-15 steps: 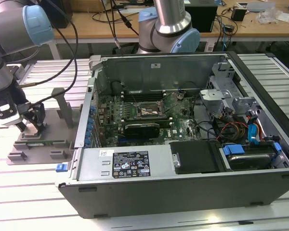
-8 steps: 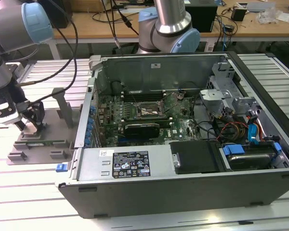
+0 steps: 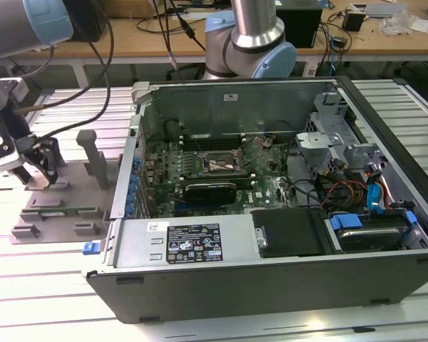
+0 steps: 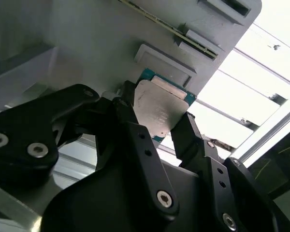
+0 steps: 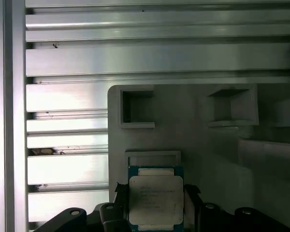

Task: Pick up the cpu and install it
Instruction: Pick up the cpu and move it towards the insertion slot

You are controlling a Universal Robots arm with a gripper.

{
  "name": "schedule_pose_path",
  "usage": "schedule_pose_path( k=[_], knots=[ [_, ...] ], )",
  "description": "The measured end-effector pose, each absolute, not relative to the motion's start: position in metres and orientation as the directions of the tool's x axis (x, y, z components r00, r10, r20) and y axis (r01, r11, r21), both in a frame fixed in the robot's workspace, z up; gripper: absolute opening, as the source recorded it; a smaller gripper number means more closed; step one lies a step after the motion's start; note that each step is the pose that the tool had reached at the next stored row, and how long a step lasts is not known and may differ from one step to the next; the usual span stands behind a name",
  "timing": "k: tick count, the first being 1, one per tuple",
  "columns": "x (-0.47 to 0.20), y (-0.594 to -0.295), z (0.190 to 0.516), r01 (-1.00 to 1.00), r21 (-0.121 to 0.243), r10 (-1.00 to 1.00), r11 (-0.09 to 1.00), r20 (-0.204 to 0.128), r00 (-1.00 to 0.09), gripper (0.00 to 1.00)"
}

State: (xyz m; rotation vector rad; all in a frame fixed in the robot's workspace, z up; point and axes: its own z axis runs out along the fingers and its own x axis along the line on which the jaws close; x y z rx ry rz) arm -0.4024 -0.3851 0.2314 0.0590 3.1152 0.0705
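The cpu (image 4: 160, 107), a small square chip with a silver-grey metal top and a teal edge, sits between the two black fingers of my gripper (image 4: 157, 118). Both fingers press against its opposite sides. In the first wrist view the cpu (image 5: 155, 200) lies just above the grey plastic tray (image 5: 193, 140), with my gripper (image 5: 154, 193) around it. In the exterior view my gripper (image 3: 43, 169) hangs over the tray (image 3: 57, 210) at the exterior view's left, well apart from the black-framed motherboard socket (image 3: 217, 165) inside the open computer case (image 3: 271, 278).
The tray has upright posts (image 3: 93, 153) beside my gripper and rests on a slatted aluminium table (image 3: 36, 285). The case wall (image 3: 132, 164) stands between tray and socket. Cables, drive bays (image 3: 364, 228) and a second arm's base (image 3: 250, 43) lie beyond.
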Motion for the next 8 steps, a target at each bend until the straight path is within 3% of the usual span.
schedule_pose_path(
  k=[8],
  knots=[
    [-0.402, -0.385, 0.26, 0.034, 0.046, 0.035, 0.998, -0.024, -0.999, 0.55]
  ],
)
